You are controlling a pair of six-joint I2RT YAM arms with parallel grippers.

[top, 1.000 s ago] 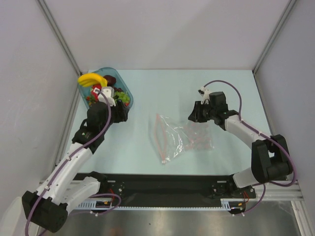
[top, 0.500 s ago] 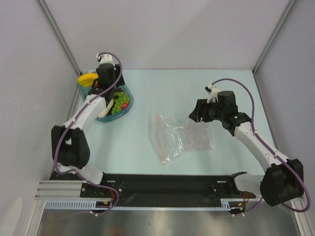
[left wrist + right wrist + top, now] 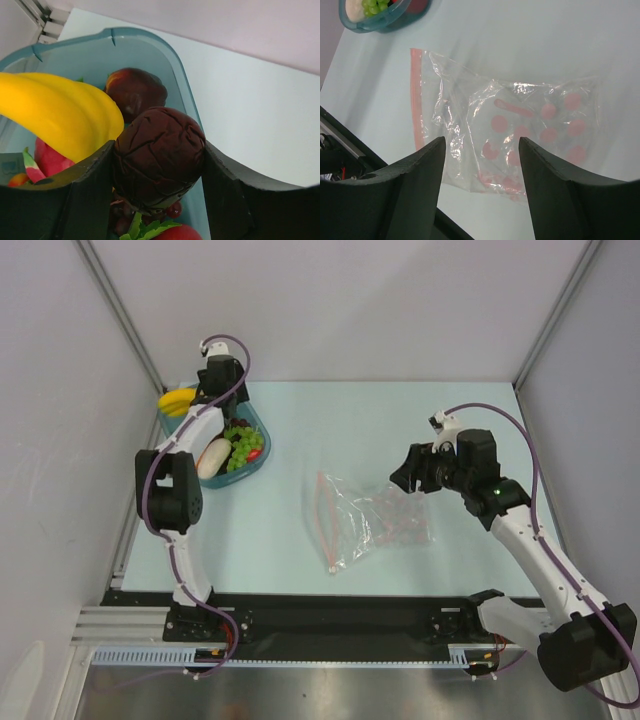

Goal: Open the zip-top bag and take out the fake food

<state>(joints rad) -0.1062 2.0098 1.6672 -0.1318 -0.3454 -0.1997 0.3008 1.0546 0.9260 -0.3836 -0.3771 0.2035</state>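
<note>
The zip-top bag point(image 3: 368, 520) lies flat and crinkled on the table, its pinkish-red zip strip point(image 3: 323, 520) along the left edge; it shows again as the bag point(image 3: 520, 135). My right gripper point(image 3: 481, 141) hovers over it, open, with nothing between the fingers. The fake food lies in the teal tray point(image 3: 257, 462): a yellow banana point(image 3: 178, 400), a white oval piece point(image 3: 213, 457) and green grapes point(image 3: 240, 446). My left gripper point(image 3: 158, 146) is over the tray point(image 3: 150, 42), shut on a wrinkled dark purple piece point(image 3: 160, 157), beside the banana point(image 3: 55, 112).
A dark red fruit point(image 3: 135, 90) and other red pieces lie in the tray under my left gripper. The tray stands at the table's back left corner, near the side wall and its metal frame. The black base rail point(image 3: 330, 615) runs along the near edge.
My right gripper's jaws have opened and it has drawn back a little to the right of the bag. My left arm has stretched up to the tray's far end. The bag has not moved.
</note>
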